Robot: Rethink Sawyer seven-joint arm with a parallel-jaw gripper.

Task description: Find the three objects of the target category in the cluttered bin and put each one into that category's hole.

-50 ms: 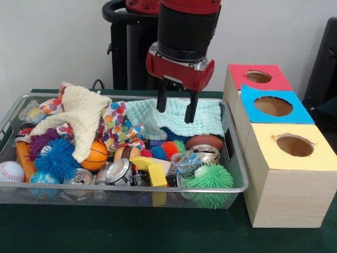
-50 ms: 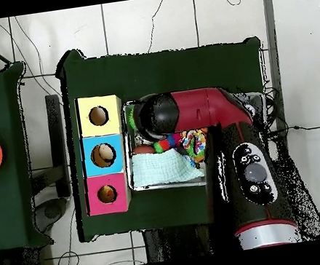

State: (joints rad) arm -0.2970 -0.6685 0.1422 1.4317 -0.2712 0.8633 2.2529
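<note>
Nearest box: the yellow-topped box (image 1: pixel 290 176) stood closest to the camera, just beside the wire bin (image 1: pixel 239 158), its round hole facing up so things could be dropped in.
Boxes counted: three in a row, yellow, blue-topped box (image 1: pixel 274 107) and red-topped box (image 1: pixel 258 77), one hole each.
Bin contents: heaped clutter, so targets probably lay partly buried; which category was wanted could not be told.
Balls counted: one baseball (image 1: pixel 10 171), one small basketball (image 1: pixel 97 155), one brown football (image 1: pixel 205 141); several spiky balls, blue (image 1: pixel 56 158), purple (image 1: pixel 39 142), green and orange-red.
Cans: at least two crushed cans (image 1: pixel 119 171).
Cloths: cream cloth (image 1: pixel 84 118), spotted cloth (image 1: pixel 122 126), mint cloth (image 1: pixel 158 117).
Gripper: the gripper (image 1: pixel 177 109) hung over the front part of the bin, fingers parted and holding nothing, seemingly poised to search.
</note>
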